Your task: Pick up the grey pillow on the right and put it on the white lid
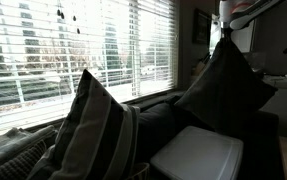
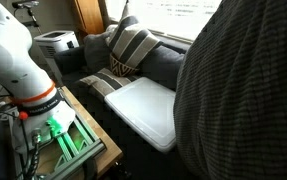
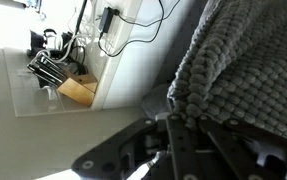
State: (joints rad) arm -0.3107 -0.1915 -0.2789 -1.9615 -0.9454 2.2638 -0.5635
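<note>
From where I sit, a wide window (image 1: 73,50) fills the wall, and its horizontal blinds (image 1: 133,40) let in daylight that leaves the room dim. Under it I see a dark sofa (image 1: 158,112) with a striped cushion (image 1: 98,130) propped upright. In an exterior view, a wooden panel (image 2: 88,12) stands behind the sofa's end, with a white box-like appliance (image 2: 53,42) near it and a wooden table (image 2: 91,120) close by. My wrist view shows a pale wall (image 3: 133,65) with black cables (image 3: 133,20) hanging against it.
</note>
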